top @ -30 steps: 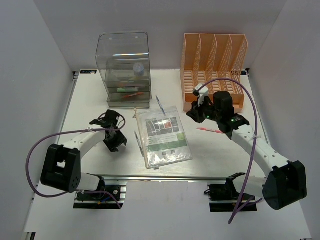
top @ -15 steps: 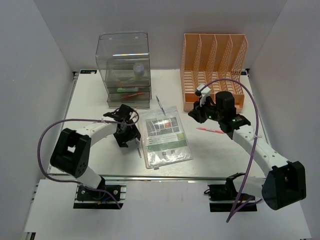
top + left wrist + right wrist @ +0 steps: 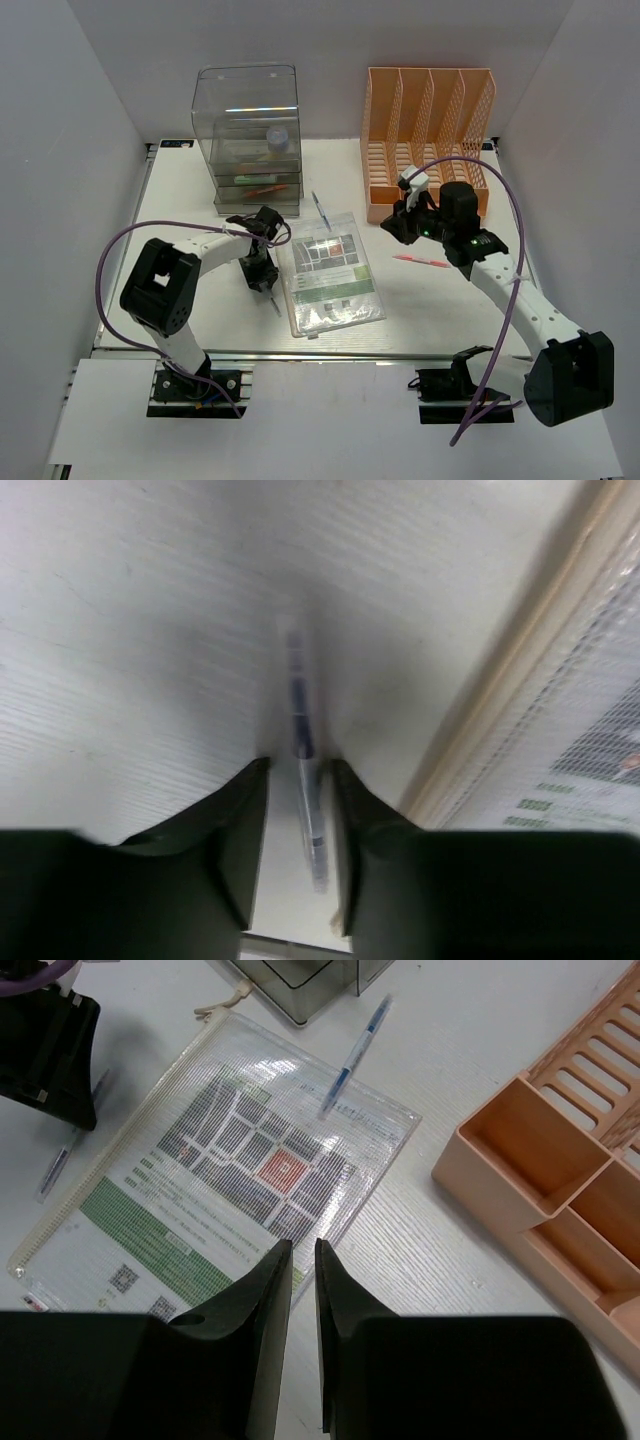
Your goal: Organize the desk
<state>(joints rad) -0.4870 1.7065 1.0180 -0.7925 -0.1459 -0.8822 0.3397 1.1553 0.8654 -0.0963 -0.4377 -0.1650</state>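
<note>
pen: lies on desk betw. left gripper fingers, not yet pinched.
grip: we centre, then clamp mid-barrel, avoiding pouch edge.
right gripper: nearly clenched, empty.

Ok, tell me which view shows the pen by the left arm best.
The left wrist view: the pen fills the middle, lying on the desk between the left fingers. The top view shows only a sliver below the arm. The right wrist view catches it small and faint at the left edge.

We see the clear zip document pouch lying mid-desk, clear drawer box behind-left, orange slotted file rack behind-right.
</note>
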